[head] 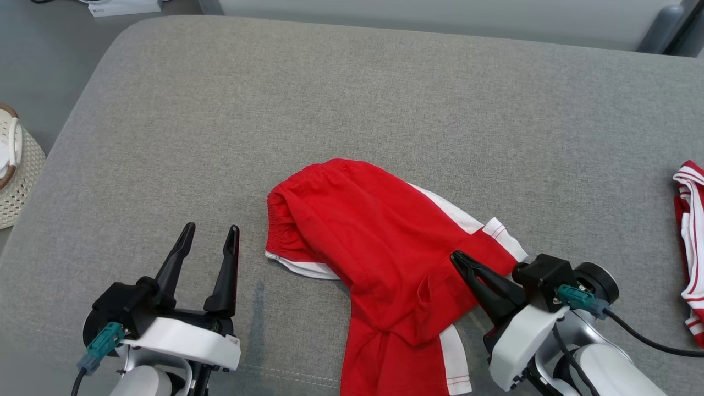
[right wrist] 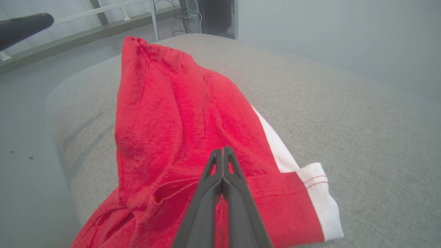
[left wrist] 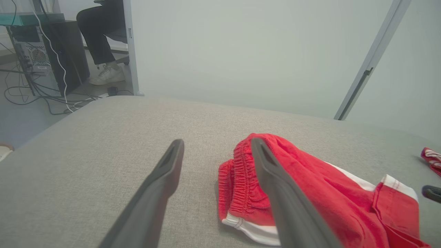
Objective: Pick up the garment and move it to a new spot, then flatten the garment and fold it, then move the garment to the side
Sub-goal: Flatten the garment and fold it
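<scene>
- While the left gripper point(head: 212, 231) hangs over bare grey fabric with its two dark fingers spread wide and nothing between them, the garment point(head: 379, 231) lies just to its right, apart from it.
- It is a pair of red shorts with white trim, rumpled rather than flat, resting near the front middle of the grey cushion point(head: 352, 99).
- Its gathered waistband point(head: 280, 220) faces the left gripper; one leg runs toward the right gripper, and the other leg point(head: 396, 357) trails off the bottom edge of the head view.
- A white side stripe point(head: 445, 209) runs down to a white cuff point(head: 503, 234) with red stitching.
- The right gripper point(head: 455, 257) is closed, fingers point(right wrist: 210, 193) pressed together along their length, tip over the red cloth just inside that cuffed hem.
- No cloth is pinched between the tips (the wrist view shows the tips against the fabric, no fold plainly caught).
- A second red-and-white striped cloth point(head: 690, 247) lies at the cushion's right edge, well apart from the shorts.
- A woven basket point(head: 14, 165) stands on the floor beside the cushion's left side.
- Beyond the cushion, the left wrist view shows a person's dark trouser leg and pale shoe point(left wrist: 106, 74) beside a computer tower point(left wrist: 34, 58).
</scene>
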Controlling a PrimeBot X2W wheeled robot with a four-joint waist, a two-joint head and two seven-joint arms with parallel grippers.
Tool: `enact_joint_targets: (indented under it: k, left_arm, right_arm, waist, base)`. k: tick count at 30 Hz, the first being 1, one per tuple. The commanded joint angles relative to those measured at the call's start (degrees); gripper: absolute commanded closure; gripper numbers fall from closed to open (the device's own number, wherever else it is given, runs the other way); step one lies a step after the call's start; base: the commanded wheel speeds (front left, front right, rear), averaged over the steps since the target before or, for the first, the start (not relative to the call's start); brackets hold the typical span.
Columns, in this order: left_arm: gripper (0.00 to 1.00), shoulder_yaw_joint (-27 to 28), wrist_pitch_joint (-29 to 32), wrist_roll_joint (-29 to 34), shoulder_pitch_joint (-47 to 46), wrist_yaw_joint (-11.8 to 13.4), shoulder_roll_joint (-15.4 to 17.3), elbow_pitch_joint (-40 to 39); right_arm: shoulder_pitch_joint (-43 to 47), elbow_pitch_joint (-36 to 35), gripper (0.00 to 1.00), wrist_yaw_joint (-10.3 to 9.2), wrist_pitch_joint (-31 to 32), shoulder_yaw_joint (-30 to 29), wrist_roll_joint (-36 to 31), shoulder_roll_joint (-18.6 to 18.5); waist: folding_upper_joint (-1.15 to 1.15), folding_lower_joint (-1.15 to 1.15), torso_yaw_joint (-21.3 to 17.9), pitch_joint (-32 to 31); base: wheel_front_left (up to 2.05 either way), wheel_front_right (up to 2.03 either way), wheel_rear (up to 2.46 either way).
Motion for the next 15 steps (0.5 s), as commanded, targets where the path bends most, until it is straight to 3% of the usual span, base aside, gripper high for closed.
enact_joint_targets:
  k: [1, 6, 12, 13, 14, 15]
  left_arm:
    - [0.0, 2.2, -0.44, 0.77, -2.42, -0.21, 1.73, -1.4]
    - [0.0, 2.11, -0.3, 0.81, -2.27, -0.02, 2.08, -1.12]
    - [0.0, 2.69, 0.58, 0.45, -0.73, 0.96, 3.11, -1.84]
    - [0.0, 2.84, 0.76, 0.36, -0.57, 1.04, 3.36, -1.97]
    - [0.0, 2.91, 0.98, 0.34, -0.33, 1.17, 3.59, -2.14]
    - [0.0, 2.99, 1.21, 0.34, -0.07, 1.35, 3.83, -2.37]
  right_arm:
    - [0.49, -3.0, 1.0, 0.0, 0.25, 0.95, -0.56, 0.27]
    - [2.47, -6.23, 1.0, 0.0, -0.91, -0.61, -0.67, 1.65]
    - [10.55, -6.44, 1.0, 0.0, -10.58, -14.49, -2.18, 6.92]
    - [11.78, -6.09, 0.83, 0.0, -11.71, -16.25, -2.28, 7.76]
    - [12.82, -5.92, 0.52, 0.0, -13.04, -17.95, -2.72, 8.43]
    - [13.71, -5.91, 0.0, 0.0, -14.3, -19.41, -3.21, 8.94]
  waist:
    - [0.0, 0.0, -0.19, -0.17]
    - [0.0, 0.0, -0.41, -1.68]
    - [0.0, 0.0, -2.34, -3.88]
    - [0.0, 0.0, -2.7, -4.14]
    - [0.0, 0.0, -3.08, -4.39]
    - [0.0, 0.0, -3.46, -4.58]
  base:
    - [0.0, 0.0, 0.0]
    - [0.0, 0.0, 0.0]
    - [0.0, 0.0, 0.0]
    - [0.0, 0.0, 0.0]
    - [0.0, 0.0, 0.0]
    - [0.0, 0.0, 0.0]
